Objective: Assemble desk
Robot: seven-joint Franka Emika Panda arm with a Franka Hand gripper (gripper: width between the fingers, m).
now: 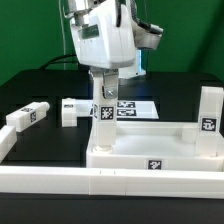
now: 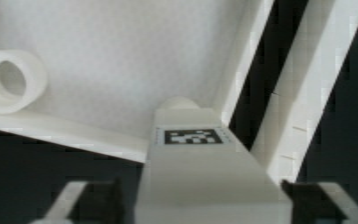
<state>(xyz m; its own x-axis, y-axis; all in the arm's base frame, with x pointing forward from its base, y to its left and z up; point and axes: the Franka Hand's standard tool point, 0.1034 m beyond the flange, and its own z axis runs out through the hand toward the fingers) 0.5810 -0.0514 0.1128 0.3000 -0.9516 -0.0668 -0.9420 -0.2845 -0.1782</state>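
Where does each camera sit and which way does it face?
Exterior view: off the arm, slightly above the table, facing across the white raised-rim plastic desk panel; shows the white two-finger gripper.
Wrist view: on the wrist, looking down between the fingers into the panel.
Shared: the upright white square tagged leg between the fingers, and the panel.

The arm (image 1: 100, 40) is hanging down from above, and its wrist is holding the hand (image 1: 105, 98) pointing straight downward. The two fingers (image 2: 78, 204) are standing parallel and spread apart, clamping nothing between them.
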